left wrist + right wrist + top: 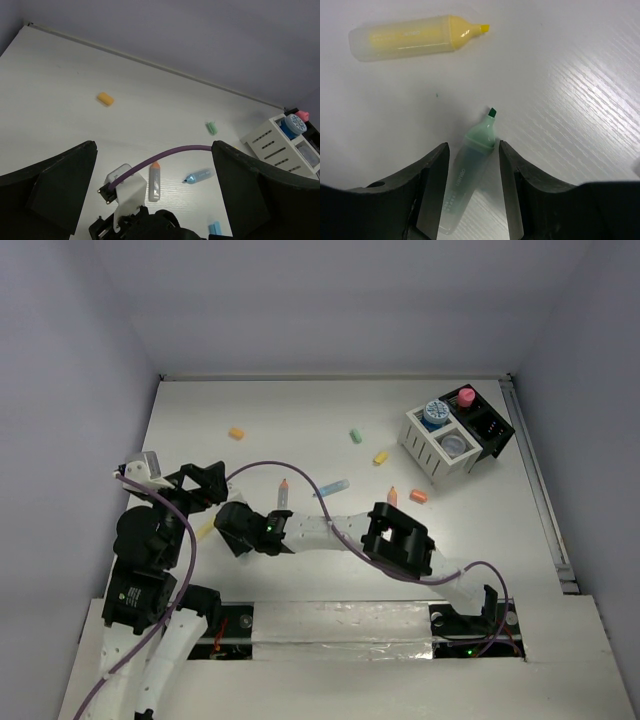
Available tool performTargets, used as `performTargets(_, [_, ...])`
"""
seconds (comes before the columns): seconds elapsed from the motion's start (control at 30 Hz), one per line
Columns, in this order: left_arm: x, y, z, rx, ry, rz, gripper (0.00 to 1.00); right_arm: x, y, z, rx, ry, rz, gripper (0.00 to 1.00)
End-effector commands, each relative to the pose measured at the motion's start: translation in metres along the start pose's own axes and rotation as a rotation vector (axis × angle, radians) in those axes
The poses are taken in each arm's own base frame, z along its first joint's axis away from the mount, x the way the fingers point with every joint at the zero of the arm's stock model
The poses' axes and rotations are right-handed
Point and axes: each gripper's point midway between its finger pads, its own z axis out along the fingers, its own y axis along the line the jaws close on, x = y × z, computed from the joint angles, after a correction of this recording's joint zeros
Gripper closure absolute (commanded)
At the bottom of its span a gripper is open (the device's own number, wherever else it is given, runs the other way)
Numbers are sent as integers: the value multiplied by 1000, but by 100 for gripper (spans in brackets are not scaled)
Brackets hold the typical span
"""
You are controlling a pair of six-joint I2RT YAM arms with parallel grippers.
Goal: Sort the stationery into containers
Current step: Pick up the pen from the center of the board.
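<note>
My right gripper is open and low over the table, one jaw on each side of a mint highlighter that lies flat with its cap off. A yellow highlighter lies just beyond it. From above, the right arm reaches across to the left, its gripper covering the mint highlighter. My left gripper is wide open and empty above it. An orange-tipped marker and a blue marker lie mid-table. The white and black organizer at the far right holds blue, pink and grey jars.
Loose pieces lie about: an orange capsule, a green cap, a yellow cap, orange pieces. A purple cable crosses the left wrist view over the right wrist. A rail runs along the right edge.
</note>
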Motion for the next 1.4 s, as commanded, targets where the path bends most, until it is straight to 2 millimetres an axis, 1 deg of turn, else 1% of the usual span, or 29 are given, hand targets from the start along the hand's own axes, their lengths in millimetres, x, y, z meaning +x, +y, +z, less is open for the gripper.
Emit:
performTargets(0.0, [-4,-4,-2,18,-21,-16,1,83,-45,4,161,227,-91,47])
performTargets(0.03, [-3,-4,-2,19,-19,-17,1,84,-45,3,159,230,-89,47])
performTargets(0.1, [0,-2,-2,15,-10,-20,1,87,-46,1,158,230,-85,56])
performTargets(0.17, [1,-3,-1,15,-10,-31,1,91,-48,0,155,228,-74,74])
performTargets(0.2, [0,-4,-1,20,-10,-34,1,91,-49,-1,157,224,-72,77])
performTargets(0.3, [-6,-9,-1,37,-17,-40,1,73,-42,-8,127,163,-43,87])
performTargets(0.33, [-7,-10,-1,40,-16,-38,1,67,-42,-17,116,142,-37,88])
performTargets(0.37, [-9,-12,0,47,-16,-37,1,53,-36,-20,90,94,-19,89])
performTargets(0.4, [-11,-18,-1,69,-9,-34,1,54,-42,-23,86,88,-10,89])
performTargets(0.43, [-12,-21,-1,85,-7,-31,1,34,-38,-35,45,44,18,89])
performTargets(0.47, [-13,-25,-2,103,1,-29,1,25,-33,-43,12,19,33,89])
performTargets(0.5, [-14,-31,-3,132,11,-31,1,9,-33,-47,-16,-29,67,89])
performTargets(0.53, [-14,-36,-5,152,24,-37,1,-12,-32,-63,-60,-89,99,89])
performTargets(0.57, [-13,-35,-4,149,30,-38,1,-21,-31,-72,-76,-121,108,89])
performTargets(0.6, [-11,-43,-7,190,47,-42,1,-30,-30,-81,-85,-149,112,89])
performTargets(0.67, [-7,-49,-10,223,65,-60,1,-49,-43,-96,-78,-201,126,89])
performTargets(0.7, [1,-53,-11,258,91,-66,1,-70,-44,-112,-97,-254,143,89])
performTargets(0.73, [3,-55,-13,271,95,-75,1,-78,-48,-119,-104,-277,151,90])
performTargets(0.77, [7,-57,-14,281,107,-97,1,-86,-60,-122,-108,-295,171,90])
performTargets(0.8, [18,-59,-14,303,139,-108,1,-98,-67,-134,-114,-322,188,90])
performTargets(0.83, [20,-62,-14,325,137,-122,4,-104,-74,-139,-123,-337,200,90])
performTargets(0.87, [26,-66,-14,349,150,-162,7,-119,-86,-144,-125,-387,225,90])
performTargets(0.9, [52,-69,-14,395,225,-185,10,-125,-92,-154,-132,-409,235,90])
performTargets(0.97, [69,-76,-11,443,272,-234,15,-136,-100,-162,-131,-439,240,90])
performTargets(1.0, [89,-75,-10,447,330,-272,18,-144,-106,-167,-119,-458,242,89])
performTargets(1.03, [94,-74,-8,445,343,-285,22,-148,-108,-170,-108,-470,231,89])
performTargets(1.13, [103,-75,-7,464,347,-338,25,-162,-117,-178,-114,-503,245,89])
performTargets(1.3, [108,-83,0,511,350,-374,30,-177,-108,-192,-175,-551,253,89])
performTargets(1.37, [106,-87,3,536,343,-392,36,-178,-105,-193,-191,-557,255,89])
